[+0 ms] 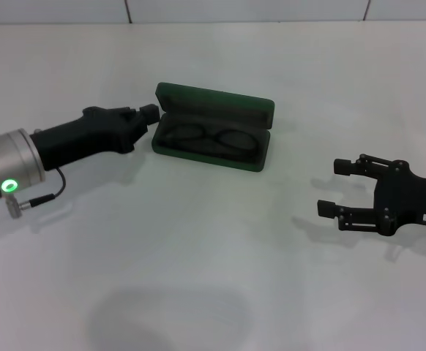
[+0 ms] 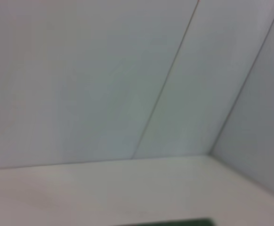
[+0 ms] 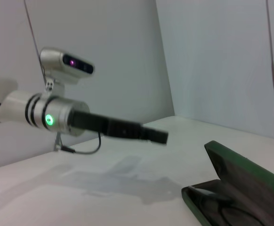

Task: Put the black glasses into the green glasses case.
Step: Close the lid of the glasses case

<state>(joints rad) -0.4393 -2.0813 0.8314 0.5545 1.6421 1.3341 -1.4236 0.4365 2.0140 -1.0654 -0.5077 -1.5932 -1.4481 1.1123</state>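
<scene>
**A:** What sits nearest?

**B:** The right gripper (image 1: 331, 188), a black matte linkage low over the white table (image 1: 198, 278), well right of the case. Its two fingers are spread wide with nothing between them.

**A:** And farther back?

**B:** The green glasses case (image 1: 214, 129), a rounded rectangle with a dull, felt-like skin, lying open with its lid raised behind. The black glasses (image 1: 209, 139) lie inside the tray, thin dark rims on dark lining. The left gripper (image 1: 150, 114) reaches in from the left, its tip just beside the case's left end; its fingers look drawn together, empty.

**A:** Do the wrist cameras add anything?

**B:** The right wrist view shows that left arm's silver cuff and green light side-on, hovering above the table, plus the lid's edge. The left wrist view gives only pale wall panels and a green sliver of the case.
</scene>
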